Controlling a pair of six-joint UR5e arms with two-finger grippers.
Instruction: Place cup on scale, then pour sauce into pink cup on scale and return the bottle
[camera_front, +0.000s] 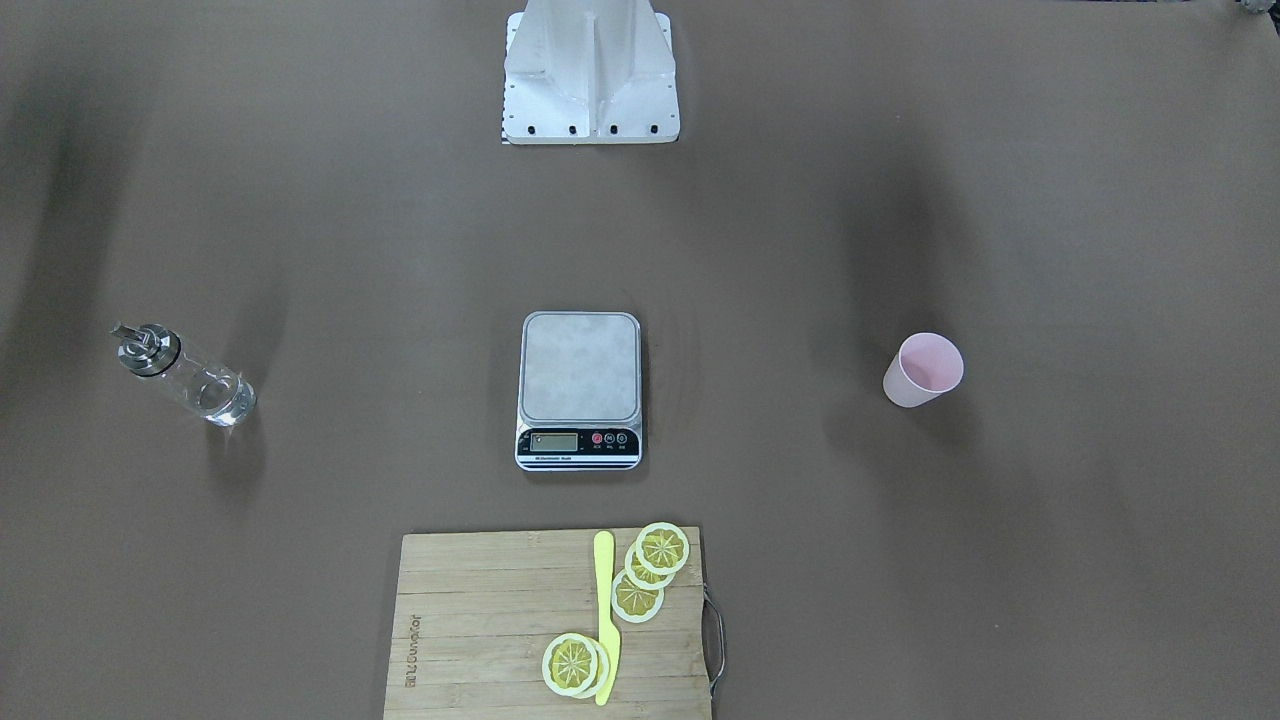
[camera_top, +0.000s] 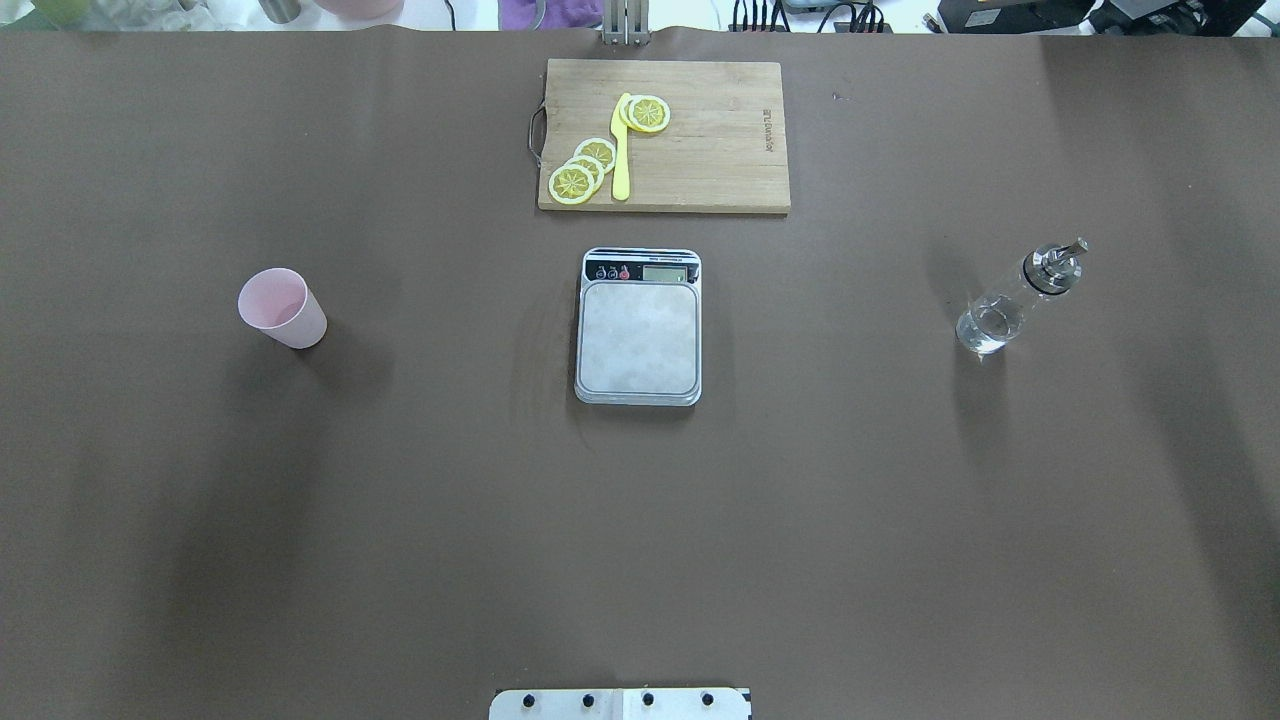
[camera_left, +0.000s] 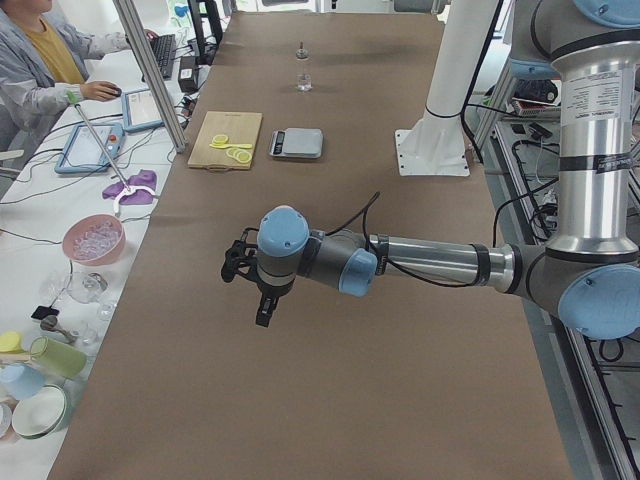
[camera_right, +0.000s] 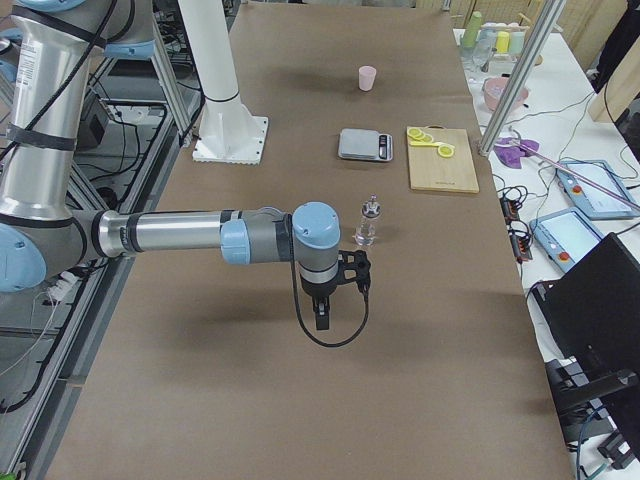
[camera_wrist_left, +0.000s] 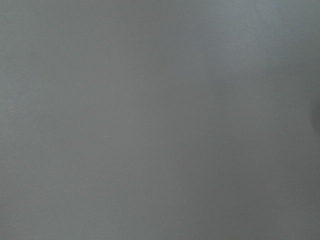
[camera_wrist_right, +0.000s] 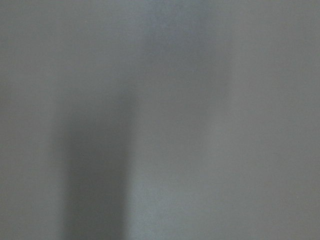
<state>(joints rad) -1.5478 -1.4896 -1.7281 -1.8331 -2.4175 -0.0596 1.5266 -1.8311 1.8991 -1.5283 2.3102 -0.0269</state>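
The pale pink cup (camera_top: 283, 309) stands upright on the table's left side; it also shows in the front view (camera_front: 922, 370). The scale (camera_top: 639, 326) sits in the middle, its steel platform bare. The clear glass bottle (camera_top: 1018, 298) with metal spout stands upright on the right, with clear sauce (camera_top: 983, 329) low inside. My left gripper (camera_left: 262, 312) hangs above the table near its left end, and I cannot tell whether it is open. My right gripper (camera_right: 322, 318) hangs above the table short of the bottle (camera_right: 367, 222), and I cannot tell its state. Both wrist views show only bare table.
A wooden cutting board (camera_top: 720, 150) with lemon slices (camera_top: 584, 170) and a yellow knife (camera_top: 622, 150) lies beyond the scale. The robot's base plate (camera_top: 620, 703) is at the near edge. An operator (camera_left: 40, 70) sits past the far table side.
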